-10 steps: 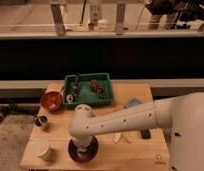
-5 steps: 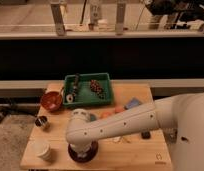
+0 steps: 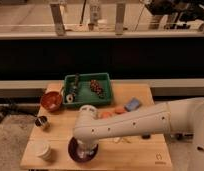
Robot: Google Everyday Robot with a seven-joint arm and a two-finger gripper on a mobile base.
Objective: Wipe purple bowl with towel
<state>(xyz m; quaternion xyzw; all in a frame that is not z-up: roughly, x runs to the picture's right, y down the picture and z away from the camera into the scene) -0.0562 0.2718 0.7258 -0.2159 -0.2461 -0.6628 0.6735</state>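
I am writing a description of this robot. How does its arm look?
The arm is white and smooth, a thick rounded tube ending in a round, domed joint. No cables show. The gripper hangs below that joint, over the purple bowl.

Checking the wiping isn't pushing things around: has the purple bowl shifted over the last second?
No. The purple bowl sits in the same spot, just right of the white cup; the claw is over its middle.
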